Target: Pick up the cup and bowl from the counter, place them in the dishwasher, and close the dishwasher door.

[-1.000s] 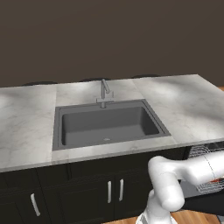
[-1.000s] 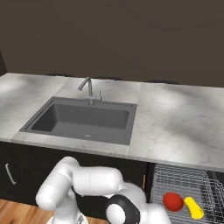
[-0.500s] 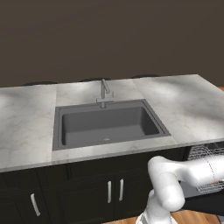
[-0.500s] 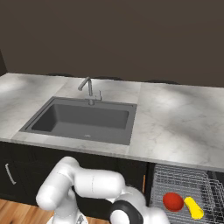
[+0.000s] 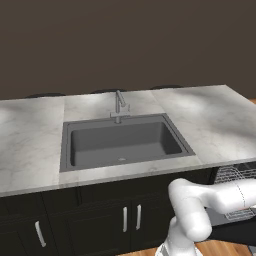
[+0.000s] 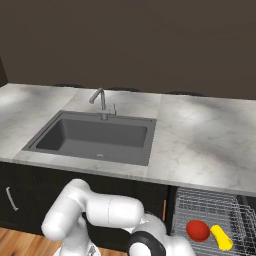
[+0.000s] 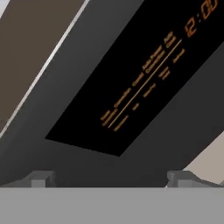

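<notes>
- Left base view: the counter runs wide, with the dark sink sunk near its middle and the tap at the sink's back edge. Under the counter's right end, the dishwasher shows a corner of its wire rack.
- Right base view: the rack is slid out below the counter's right end. The bowl and the cup lie in it, just beside each other, the cup to the right.
- Hand view: the gripper faces the dishwasher door, its black control strip with orange lettering close ahead. The fingers stand spread wide, gripping nothing.
</notes>
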Controlling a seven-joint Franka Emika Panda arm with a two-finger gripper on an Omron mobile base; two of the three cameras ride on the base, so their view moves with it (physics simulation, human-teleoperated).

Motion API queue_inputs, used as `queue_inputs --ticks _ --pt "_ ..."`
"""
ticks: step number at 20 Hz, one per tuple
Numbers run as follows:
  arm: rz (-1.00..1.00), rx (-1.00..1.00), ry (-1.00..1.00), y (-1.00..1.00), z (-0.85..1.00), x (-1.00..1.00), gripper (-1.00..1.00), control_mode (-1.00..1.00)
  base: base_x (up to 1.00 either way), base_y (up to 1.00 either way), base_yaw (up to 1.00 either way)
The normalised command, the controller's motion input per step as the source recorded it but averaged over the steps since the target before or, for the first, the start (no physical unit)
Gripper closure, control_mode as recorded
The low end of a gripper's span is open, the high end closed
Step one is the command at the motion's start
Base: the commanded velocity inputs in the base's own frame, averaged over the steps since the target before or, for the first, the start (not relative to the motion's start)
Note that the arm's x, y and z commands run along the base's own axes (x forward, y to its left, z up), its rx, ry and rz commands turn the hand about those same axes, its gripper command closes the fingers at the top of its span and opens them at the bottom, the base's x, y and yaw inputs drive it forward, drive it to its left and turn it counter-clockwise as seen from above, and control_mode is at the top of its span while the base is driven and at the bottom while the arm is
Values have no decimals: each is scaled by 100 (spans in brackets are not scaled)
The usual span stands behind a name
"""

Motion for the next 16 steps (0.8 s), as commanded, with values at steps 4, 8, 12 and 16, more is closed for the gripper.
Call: queue_inputs --ticks 4,8,12,16 --pt "-5 0 0 -21 -5 58 -100 -100 0 0 0" --pt "-5 0 -1 -12 -2 63 -100 -100 0 0 0" --pt "-8 0 -5 -5 0 71 -100 -100 0 0 0" --pt "-11 0 -6 0 0 83 -100 -100 0 0 0"
